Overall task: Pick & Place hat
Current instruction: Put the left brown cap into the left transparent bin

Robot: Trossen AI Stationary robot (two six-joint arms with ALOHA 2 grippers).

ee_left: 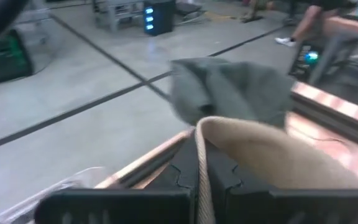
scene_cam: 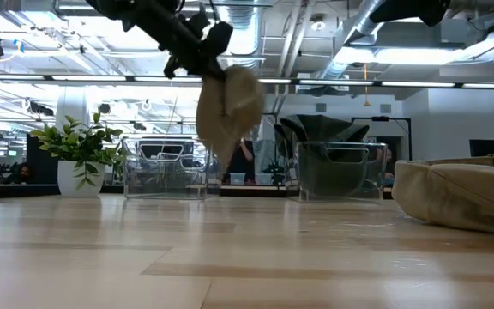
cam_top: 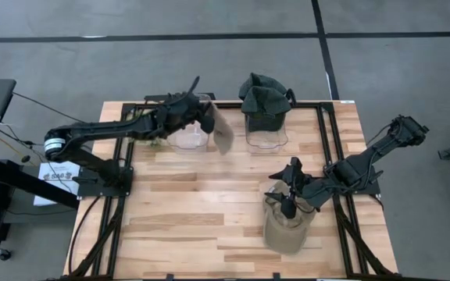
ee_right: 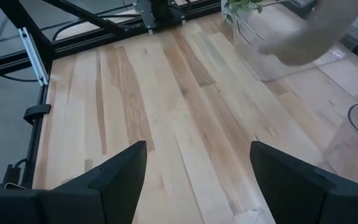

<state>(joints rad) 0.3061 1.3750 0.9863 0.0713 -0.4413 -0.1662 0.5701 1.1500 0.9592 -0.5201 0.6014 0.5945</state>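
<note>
The table [cam_top: 209,195] is light wooden planking, smooth with a soft sheen and visible grain, framed by matt black metal rails [cam_top: 328,148]. Above its far edge, the left gripper [cam_top: 201,117] pinches a beige hat [cam_top: 222,133] of matt, limp cloth. Beside it stand two clear, glossy plastic bins [cam_top: 187,139]; over the one further right drapes a dark green hat [cam_top: 262,95] of soft, matt fabric. Near the table's front edge lies another tan cloth hat [cam_top: 287,228], matt too. Both arms look matt black. The floor [cam_top: 131,62] around the table is dull grey concrete.
</note>
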